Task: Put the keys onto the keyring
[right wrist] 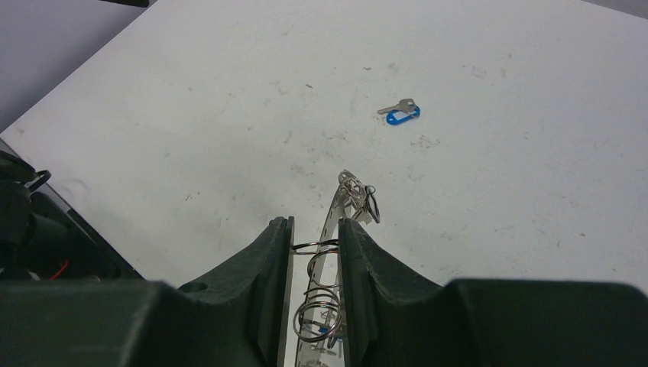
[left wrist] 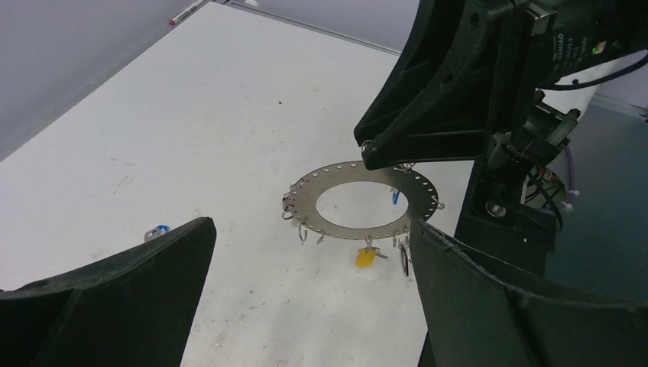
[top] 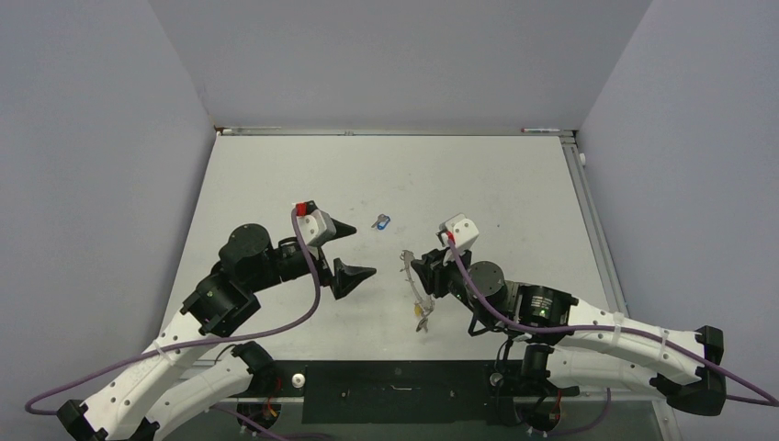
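Free table [top: 303, 175] surface extends toward 12 o'clock. Right gripper [right wrist: 315, 229] pinches the keyring [left wrist: 302, 200] by its rim, above the table. Left gripper [top: 361, 250] is spread wide and grips nothing. Blue-tagged key [right wrist: 401, 113] lies on the table at 11 o'clock from the keyring.

Key [top: 381, 220] lies alone on bare table [top: 276, 175], open all round. Near approach narrowed: left gripper [top: 365, 250], jaws wide, on one side; ring [left wrist: 302, 200], held on edge by right gripper [right wrist: 315, 229], on the other. Clear gap between them.
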